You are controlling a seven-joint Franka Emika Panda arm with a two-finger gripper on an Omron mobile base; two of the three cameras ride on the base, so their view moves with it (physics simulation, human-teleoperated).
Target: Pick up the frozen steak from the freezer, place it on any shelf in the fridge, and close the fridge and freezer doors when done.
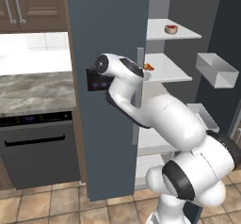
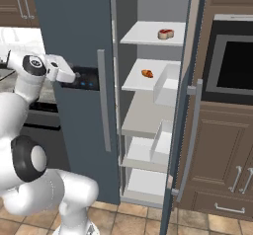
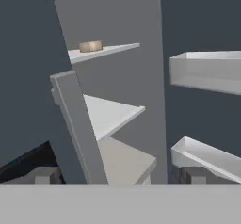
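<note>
I read this as the closing stage. The frozen steak (image 2: 165, 33), a small dark red oval slab with a pale rim, lies on the top pale grey shelf (image 2: 141, 35) of the open grey-walled fridge (image 2: 158, 2), so the transfer looks done. A tiny orange item (image 2: 147, 73) sits one shelf lower.

My two-finger gripper (image 3: 120, 176) hangs just in front of the slate-blue freezer door (image 2: 74, 26), beside its black dispenser panel (image 2: 86, 78). In the hand view the tips stand wide apart with nothing between them. That door looks shut or very nearly so; I cannot tell if it is fully seated.

The plain slate-blue fridge door (image 1: 223, 20) stands wide open on the right, its translucent white bins (image 1: 216, 70) facing inward. Next I judge I must bring the hand round to that door's outer face and push it closed.

Edges to mind: the long grey vertical handle (image 2: 104, 100) of the freezer door stands proud right beside my wrist, and the fridge door's own grey handle (image 2: 190, 135) sits near the brown wooden cabinets (image 2: 217, 130), leaving little room behind it. The open bay between the doors gives free room to swing through.
</note>
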